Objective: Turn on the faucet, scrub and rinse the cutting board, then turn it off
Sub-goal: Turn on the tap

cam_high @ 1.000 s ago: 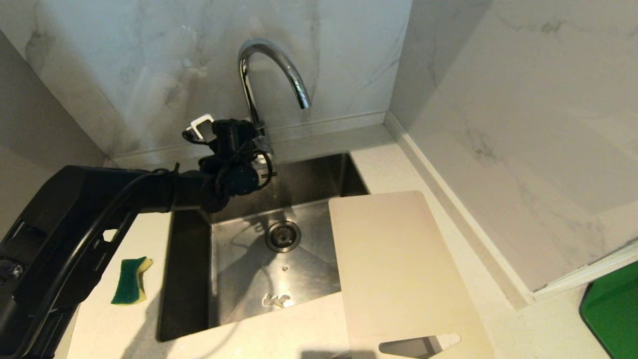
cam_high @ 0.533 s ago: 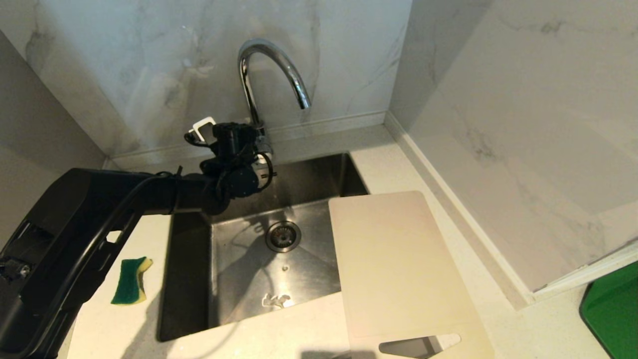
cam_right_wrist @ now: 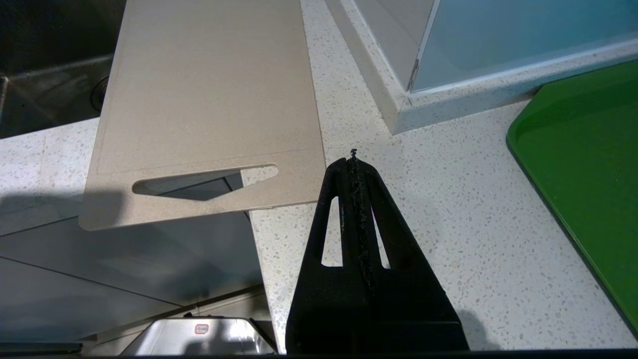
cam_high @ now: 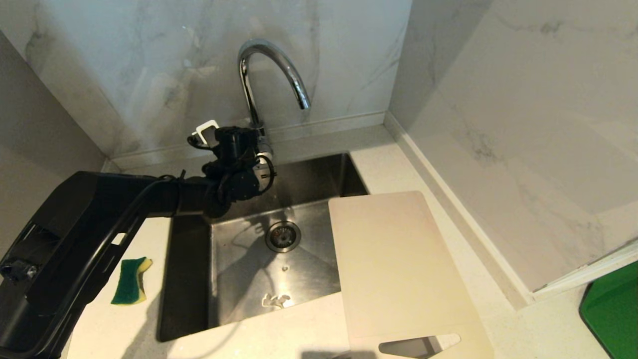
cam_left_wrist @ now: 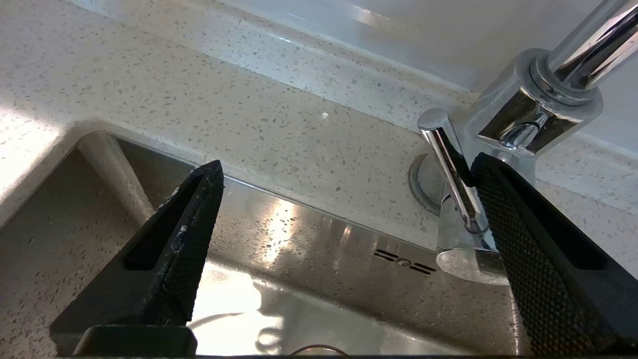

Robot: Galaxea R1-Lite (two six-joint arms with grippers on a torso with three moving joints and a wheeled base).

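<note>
I see a green-and-yellow sponge (cam_high: 130, 280) lying on the speckled countertop (cam_high: 389, 164) left of the steel sink (cam_high: 319, 182), whose round drain (cam_high: 282, 236) sits mid-basin. A green tray (cam_high: 613, 309) rests at far right, marble wall (cam_high: 149, 75) behind.

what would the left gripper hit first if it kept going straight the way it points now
Most likely the faucet: its thin lever already sits just inside one finger of the open left gripper; depth is unclear.

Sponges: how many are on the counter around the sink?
1. The green-and-yellow sponge lies on the counter left of the sink, beside the robot's left arm. None shows in the basin or on the cutting board; the arm may hide some counter.
</note>
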